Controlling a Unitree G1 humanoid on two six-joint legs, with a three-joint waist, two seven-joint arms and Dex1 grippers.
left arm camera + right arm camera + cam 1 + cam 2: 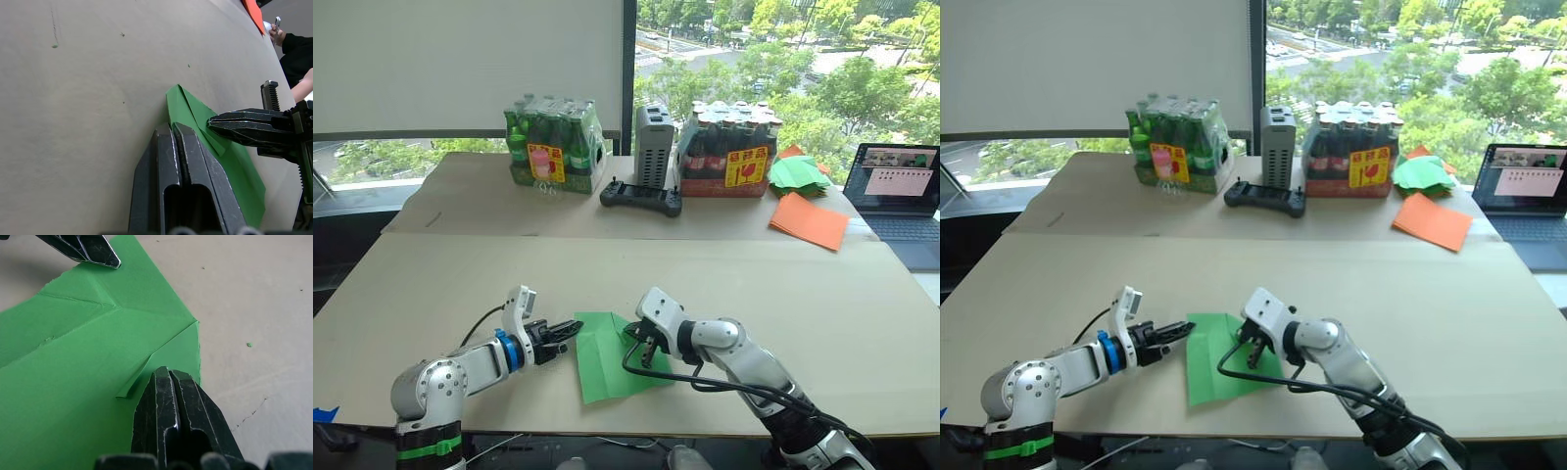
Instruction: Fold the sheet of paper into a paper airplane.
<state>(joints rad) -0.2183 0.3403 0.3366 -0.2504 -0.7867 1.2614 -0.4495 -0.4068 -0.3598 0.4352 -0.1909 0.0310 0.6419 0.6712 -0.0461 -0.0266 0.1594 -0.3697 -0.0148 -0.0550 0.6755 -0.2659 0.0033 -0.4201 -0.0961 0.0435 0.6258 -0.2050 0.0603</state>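
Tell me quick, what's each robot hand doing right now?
Left gripper: fingers shut, tips at the green sheet of paper's edge.
Right gripper: fingers shut, pressing down on the paper.

Sheet of paper on near table between left gripper and right gripper; bottle packs behind.

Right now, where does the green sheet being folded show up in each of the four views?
Left eye: sheet of paper low centre, between the two grippers.
Right eye: low centre-left.
Left wrist: ahead of the shut left gripper, at the sheet's edge.
Right wrist: under the shut right gripper, most of the frame.
Shared landmark: the cardboard tabletop.
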